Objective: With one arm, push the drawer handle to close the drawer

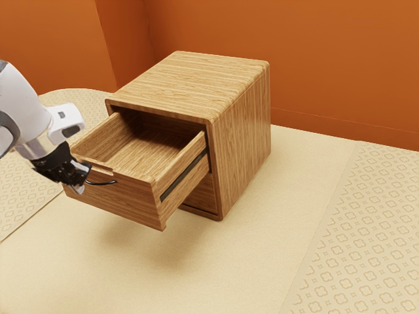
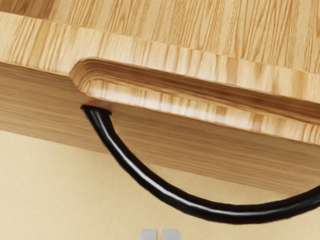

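- The drawer is open, drawn well out from the upper part of the wooden cabinet, with its floor and both side walls on view
- The handle, a black curved bar, is on the outer face of the drawer's front panel, bowing outward from it; one end meets the wood just below a long rounded notch cut in the panel's upper edge
- The tool is closed, its two fingertips side by side with a slim gap and nothing gripped between them
- It is outside the drawer, in front of the front panel, near the end of the handle toward the exterior view's left, tilted downward; I cannot tell whether it touches the handle or the panel
- The arm, white with grey parts, comes in from the exterior view's left and ends in the black body of the tool
- A dark rail runs along the drawer's outer side wall, partway up, toward the cabinet opening
- Part of a lower wooden front is visible beneath the drawer, inside the cabinet frame
- The cabinet stands upright on a pale surface, with patterned areas to either side and orange walls behind
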Controlling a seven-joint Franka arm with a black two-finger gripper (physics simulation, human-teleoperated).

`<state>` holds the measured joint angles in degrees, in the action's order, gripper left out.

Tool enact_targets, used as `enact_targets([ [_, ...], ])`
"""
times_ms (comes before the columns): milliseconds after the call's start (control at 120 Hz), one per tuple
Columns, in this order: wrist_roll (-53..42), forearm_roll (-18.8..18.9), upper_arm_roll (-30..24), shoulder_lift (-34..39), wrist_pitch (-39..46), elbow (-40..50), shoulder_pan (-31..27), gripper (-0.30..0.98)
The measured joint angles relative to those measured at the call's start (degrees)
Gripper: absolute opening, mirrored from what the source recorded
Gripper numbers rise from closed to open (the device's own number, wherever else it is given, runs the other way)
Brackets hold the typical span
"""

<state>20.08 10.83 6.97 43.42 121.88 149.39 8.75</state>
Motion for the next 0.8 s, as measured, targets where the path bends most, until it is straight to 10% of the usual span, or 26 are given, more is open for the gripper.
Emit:
enact_targets([
  [800,-0.59,0.46,-0.11,-14.98,5.34,-8.63,1.07,-0.1],
])
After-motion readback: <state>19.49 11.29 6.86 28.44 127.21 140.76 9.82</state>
